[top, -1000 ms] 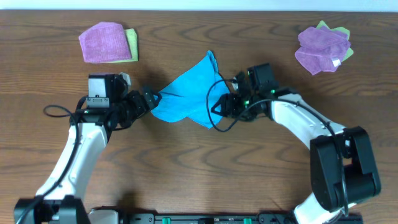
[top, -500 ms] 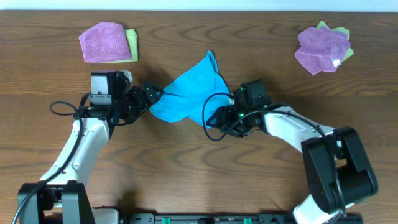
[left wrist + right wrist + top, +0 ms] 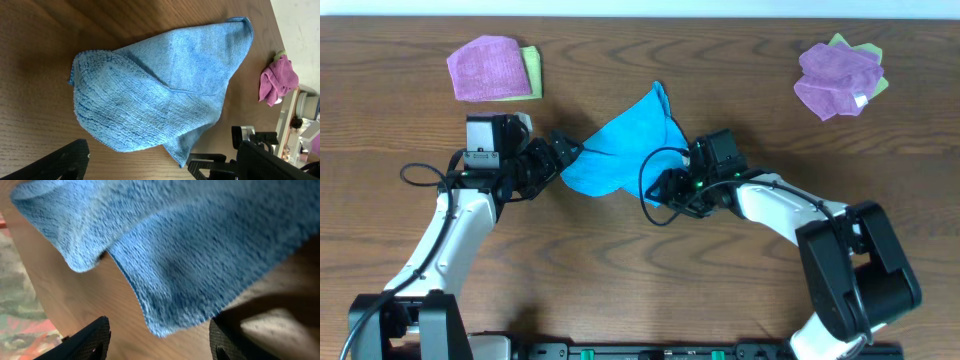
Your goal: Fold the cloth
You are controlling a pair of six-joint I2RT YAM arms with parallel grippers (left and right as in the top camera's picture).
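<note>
The blue cloth lies crumpled in a rough triangle in the middle of the table. It fills the left wrist view and the right wrist view. My left gripper is open at the cloth's left corner, fingers apart, holding nothing. My right gripper is open at the cloth's lower right corner. In the right wrist view its fingers straddle the hanging corner tip without closing on it. I see no white tag on the blue cloth.
A purple cloth on a light green one lies at the back left. A heap of purple and green cloths lies at the back right. Both also lie on the brown wooden table.
My right gripper has moved slightly left and back to the cloth's lower right corner. My left gripper shifted slightly toward the cloth's left corner. The cloth has barely changed shape.
</note>
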